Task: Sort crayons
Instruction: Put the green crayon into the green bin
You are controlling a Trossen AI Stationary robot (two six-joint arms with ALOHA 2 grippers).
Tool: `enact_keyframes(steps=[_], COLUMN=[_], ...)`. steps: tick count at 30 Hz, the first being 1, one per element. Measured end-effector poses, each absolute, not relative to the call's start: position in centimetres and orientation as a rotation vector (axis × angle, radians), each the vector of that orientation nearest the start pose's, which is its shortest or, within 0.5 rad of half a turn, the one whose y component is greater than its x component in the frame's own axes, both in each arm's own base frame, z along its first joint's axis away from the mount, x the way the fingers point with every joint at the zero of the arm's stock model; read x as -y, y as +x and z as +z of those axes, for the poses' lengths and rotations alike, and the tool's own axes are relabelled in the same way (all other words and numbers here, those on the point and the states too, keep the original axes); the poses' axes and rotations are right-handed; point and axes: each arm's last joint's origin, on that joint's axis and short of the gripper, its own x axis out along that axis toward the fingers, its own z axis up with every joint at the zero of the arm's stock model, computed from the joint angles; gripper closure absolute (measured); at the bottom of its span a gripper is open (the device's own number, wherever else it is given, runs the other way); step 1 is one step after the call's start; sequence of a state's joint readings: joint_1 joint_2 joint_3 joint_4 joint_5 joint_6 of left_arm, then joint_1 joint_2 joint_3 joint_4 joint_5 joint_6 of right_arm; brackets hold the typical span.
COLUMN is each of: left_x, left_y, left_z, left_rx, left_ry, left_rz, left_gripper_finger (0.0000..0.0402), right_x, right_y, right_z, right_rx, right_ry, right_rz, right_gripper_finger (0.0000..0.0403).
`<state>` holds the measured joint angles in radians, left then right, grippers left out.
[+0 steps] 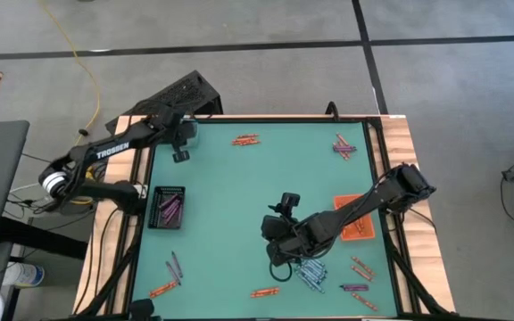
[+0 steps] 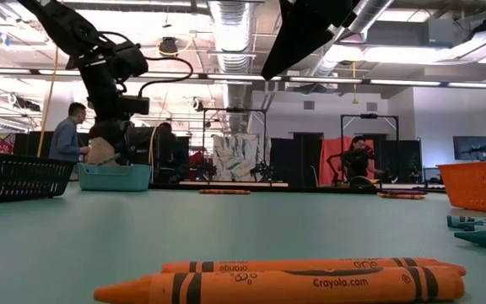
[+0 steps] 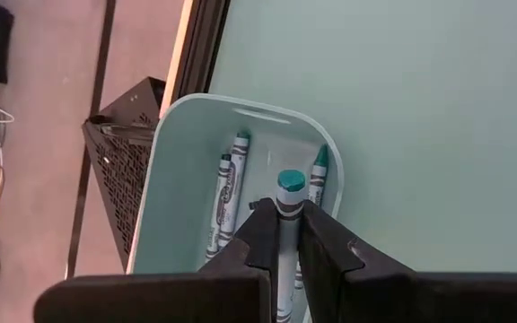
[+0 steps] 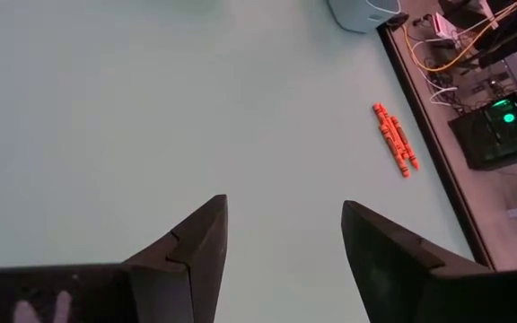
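My left gripper [image 3: 283,208] hangs over the pale teal tray [image 3: 187,179] at the table's far left corner [image 1: 191,134], shut on a teal crayon [image 3: 290,187]. Other teal crayons [image 3: 227,193] lie in that tray. My right gripper [image 4: 285,215] stands open over bare table near the front middle [image 1: 277,260], beside a cluster of teal crayons [image 1: 312,275]. More crayons lie scattered: orange ones [image 1: 245,140] at the far middle, a mixed group [image 1: 344,147] at the far right, and orange ones [image 2: 310,283] at the near edge. My left gripper pinches the teal crayon between its two fingers [image 3: 263,233]. The crayon lies along the fingers, and its teal end [image 3: 291,182] sticks out past the fingertips. The fingers slant downward over the tray, and the crayon is lifted clear above the tray's floor.
A black tray [image 1: 169,207] with purple crayons sits at the left edge. An orange tray [image 1: 357,218] with orange crayons sits at the right, under my right arm. A black mesh basket [image 1: 186,94] stands beyond the far left corner. People show in the room behind.
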<state>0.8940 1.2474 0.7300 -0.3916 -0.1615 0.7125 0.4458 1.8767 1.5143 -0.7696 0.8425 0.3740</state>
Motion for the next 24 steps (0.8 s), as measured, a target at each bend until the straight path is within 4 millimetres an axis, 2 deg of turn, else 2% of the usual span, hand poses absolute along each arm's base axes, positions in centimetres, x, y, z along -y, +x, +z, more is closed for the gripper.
enact_keyframes(steps=[13,24], left_x=[-20.5,-20.6], left_y=[15.3,15.4], left_z=[19.5,19.1], left_rx=[-1.278,-1.291], left_ry=[0.259,0.253], left_rz=[0.573,0.565], left_gripper_finger=[0.0387,0.0386], right_x=[-14.9,-14.9], right_y=[35.7,35.7], right_z=[24.6,24.6], right_rx=[-0.803,-0.806], right_ry=[-0.319,-0.316], right_rz=[-0.520,-0.524], right_gripper_finger=[0.0185,0.0185])
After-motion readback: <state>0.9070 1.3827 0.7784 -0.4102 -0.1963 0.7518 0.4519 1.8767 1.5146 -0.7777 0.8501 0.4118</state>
